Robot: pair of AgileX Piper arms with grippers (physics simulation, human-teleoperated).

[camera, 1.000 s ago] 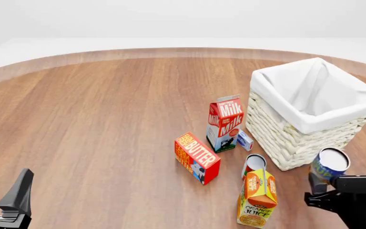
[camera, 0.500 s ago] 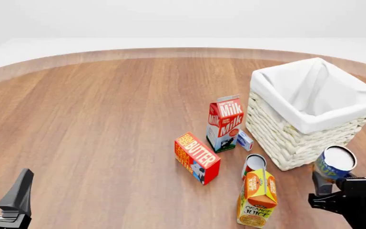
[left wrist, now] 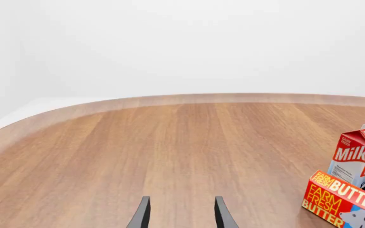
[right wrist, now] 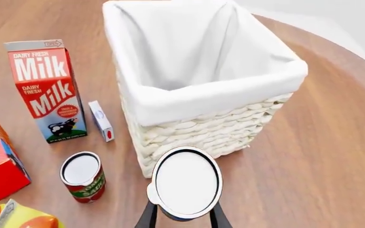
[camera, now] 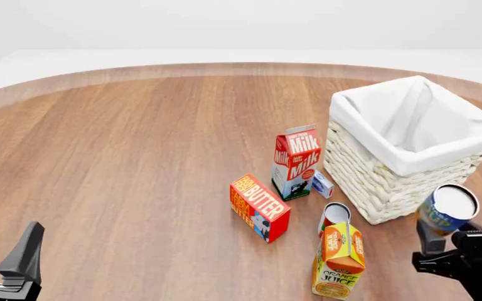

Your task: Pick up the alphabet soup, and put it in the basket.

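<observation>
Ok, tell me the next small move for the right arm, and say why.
Probably carry the alphabet soup forward and to the left, over the basket. The right gripper holds the can clear of the table, but still below the rim in the front view, and it hangs outside the near wicker wall, not over the white lining.

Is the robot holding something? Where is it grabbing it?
Yes. The right tool holds the alphabet soup by its sides, one finger on each side, just below the pale top. The left tool is open and holds nothing.
</observation>
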